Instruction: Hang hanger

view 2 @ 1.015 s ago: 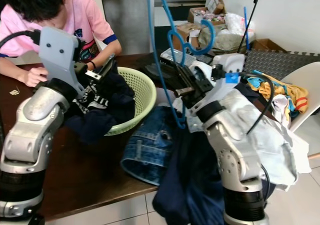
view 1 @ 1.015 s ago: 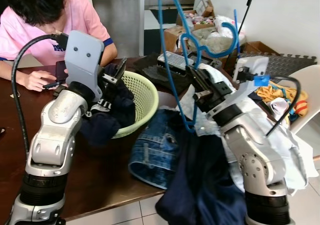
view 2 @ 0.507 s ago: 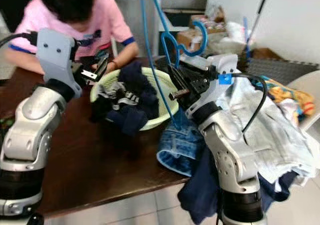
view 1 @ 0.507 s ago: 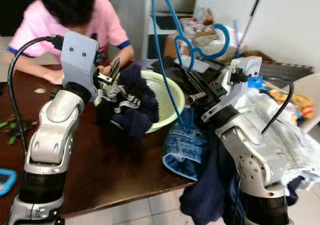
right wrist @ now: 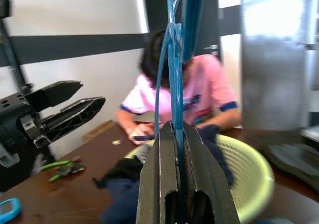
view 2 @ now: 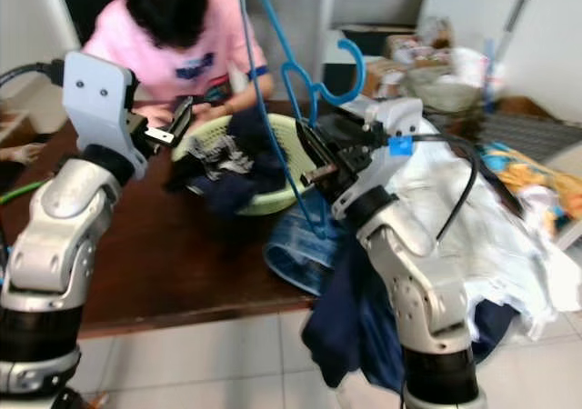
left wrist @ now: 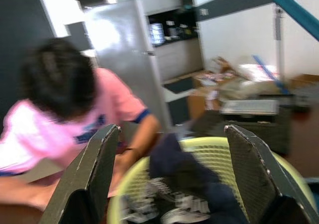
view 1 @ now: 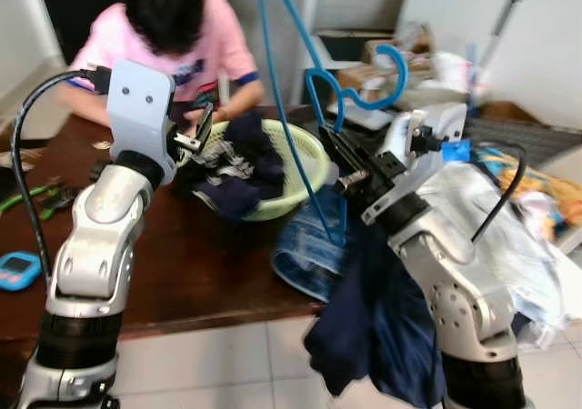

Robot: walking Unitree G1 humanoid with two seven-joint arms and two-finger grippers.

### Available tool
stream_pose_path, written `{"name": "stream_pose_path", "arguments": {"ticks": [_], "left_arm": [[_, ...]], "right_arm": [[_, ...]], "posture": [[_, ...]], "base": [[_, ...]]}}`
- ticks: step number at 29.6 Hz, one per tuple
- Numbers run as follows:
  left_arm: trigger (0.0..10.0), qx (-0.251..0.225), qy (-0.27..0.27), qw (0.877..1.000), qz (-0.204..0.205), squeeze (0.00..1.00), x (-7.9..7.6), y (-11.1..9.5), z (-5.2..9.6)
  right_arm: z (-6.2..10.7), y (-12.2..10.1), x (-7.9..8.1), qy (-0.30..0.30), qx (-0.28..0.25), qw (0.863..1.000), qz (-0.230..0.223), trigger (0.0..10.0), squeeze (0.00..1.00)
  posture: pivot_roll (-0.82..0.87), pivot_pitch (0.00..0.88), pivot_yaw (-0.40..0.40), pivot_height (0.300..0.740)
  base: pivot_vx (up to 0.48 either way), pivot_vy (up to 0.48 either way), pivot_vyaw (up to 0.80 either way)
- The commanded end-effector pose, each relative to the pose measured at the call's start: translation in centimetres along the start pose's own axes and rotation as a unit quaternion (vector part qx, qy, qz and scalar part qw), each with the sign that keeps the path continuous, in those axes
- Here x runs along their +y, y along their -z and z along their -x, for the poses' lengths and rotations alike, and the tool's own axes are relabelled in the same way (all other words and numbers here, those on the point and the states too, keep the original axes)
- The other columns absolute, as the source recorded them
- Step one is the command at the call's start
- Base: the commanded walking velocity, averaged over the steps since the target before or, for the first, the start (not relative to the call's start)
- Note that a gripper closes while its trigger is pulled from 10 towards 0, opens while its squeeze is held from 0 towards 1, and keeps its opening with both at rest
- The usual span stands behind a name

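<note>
Right pincer (view 1: 344, 166) clamped on the blue hanger (view 1: 293, 109), black fingers (right wrist: 187, 174) pressed together around the thin wire near the middle of its frame, by the base of the hook; hook end rising above and just behind the pincer, long side of the frame slanting up and away past the top of the eye views. Left pincer (view 1: 202, 134) raised and apart, nothing between its fingers (left wrist: 94, 169), poised just above the green basket (view 1: 300, 159) of dark clothes (view 1: 238, 168) on the brown desk (view 1: 191, 264). Below the right pincer, draped over the desk edge: folded jeans (view 1: 314, 254) and a dark garment (view 1: 382, 327). Beyond both pincers, a person in a pink shirt (view 1: 173, 45) seated at the far side. No rail or rod to hang from made out in these blurred views.

Risks, as a judgement: grip set near the middle of a tall, light frame, so easy twisting or slipping in the fingers during a swing; lower corner of the hanger close to the jeans and garment, so a likely snag when lifting; hook sweeping near the person if turned that way.
</note>
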State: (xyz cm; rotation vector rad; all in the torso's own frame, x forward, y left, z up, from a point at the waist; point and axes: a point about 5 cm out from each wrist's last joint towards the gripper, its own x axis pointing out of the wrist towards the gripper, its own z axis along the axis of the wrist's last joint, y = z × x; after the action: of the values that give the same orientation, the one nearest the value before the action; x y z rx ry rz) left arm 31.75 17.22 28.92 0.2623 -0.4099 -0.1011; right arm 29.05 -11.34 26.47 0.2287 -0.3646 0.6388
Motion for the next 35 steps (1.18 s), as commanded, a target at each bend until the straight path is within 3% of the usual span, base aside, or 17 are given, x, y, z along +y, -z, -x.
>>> {"name": "stream_pose_path", "arguments": {"ticks": [1, 10, 21, 25, 30, 31, 32, 35], "left_arm": [[10.0, 0.011, -0.001, 1.0, 0.001, 0.0, -0.1, 0.7, -0.1], [10.0, 0.031, 0.0, 0.999, 0.01, 0.0, 0.6, 2.3, -0.5], [10.0, 0.104, 0.028, 0.994, 0.027, 0.0, 0.9, 6.9, -2.4], [10.0, 0.116, 0.02, 0.993, 0.028, 0.0, 0.9, 7.4, -2.8], [10.0, 0.143, -0.044, 0.989, 0.019, 0.0, 2.2, 7.8, -3.0], [10.0, 0.167, -0.085, 0.982, 0.023, 0.0, 3.1, 8.6, -2.5], [10.0, 0.167, -0.085, 0.982, 0.023, 0.0, 3.1, 8.6, -2.5], [10.0, 0.222, -0.123, 0.966, 0.04, 0.0, 3.9, 11.0, -1.1]], "right_arm": [[0.2, 0.0, 0.2, -0.004, 0.002, 1.0, 0.003, 10.0, 0.0], [0.3, 0.3, 0.1, -0.005, 0.012, 1.0, 0.008, 10.0, 0.0], [0.3, 0.3, 0.4, -0.012, 0.012, 1.0, 0.004, 10.0, 0.0], [0.4, 0.3, 0.5, -0.012, 0.012, 1.0, 0.003, 10.0, 0.0], [0.7, 0.3, 0.5, -0.009, 0.016, 1.0, 0.004, 10.0, 0.0], [0.8, 0.3, 0.5, -0.008, 0.018, 1.0, 0.005, 10.0, 0.0], [0.8, 0.3, 0.5, -0.008, 0.018, 1.0, 0.005, 10.0, 0.0], [0.9, 0.4, 0.4, -0.009, 0.021, 1.0, 0.005, 10.0, 0.0]], "posture": [[0.06, 0.072, -0.038, 0.74], [0.06, 0.065, -0.043, 0.74], [0.05, 0.067, -0.044, 0.74], [0.04, 0.074, -0.043, 0.74], [0.04, 0.083, -0.04, 0.74], [0.03, 0.09, -0.042, 0.74], [0.03, 0.09, -0.042, 0.74], [0.04, 0.096, -0.047, 0.74]], "base": [[0.0, 0.0, 0.0], [0.0, 0.0, 0.0], [0.0, 0.0, 0.0], [0.0, 0.0, 0.0], [0.0, 0.0, 0.0], [0.0, 0.0, 0.0], [0.0, 0.0, 0.0], [0.0, 0.0, 0.0]]}}
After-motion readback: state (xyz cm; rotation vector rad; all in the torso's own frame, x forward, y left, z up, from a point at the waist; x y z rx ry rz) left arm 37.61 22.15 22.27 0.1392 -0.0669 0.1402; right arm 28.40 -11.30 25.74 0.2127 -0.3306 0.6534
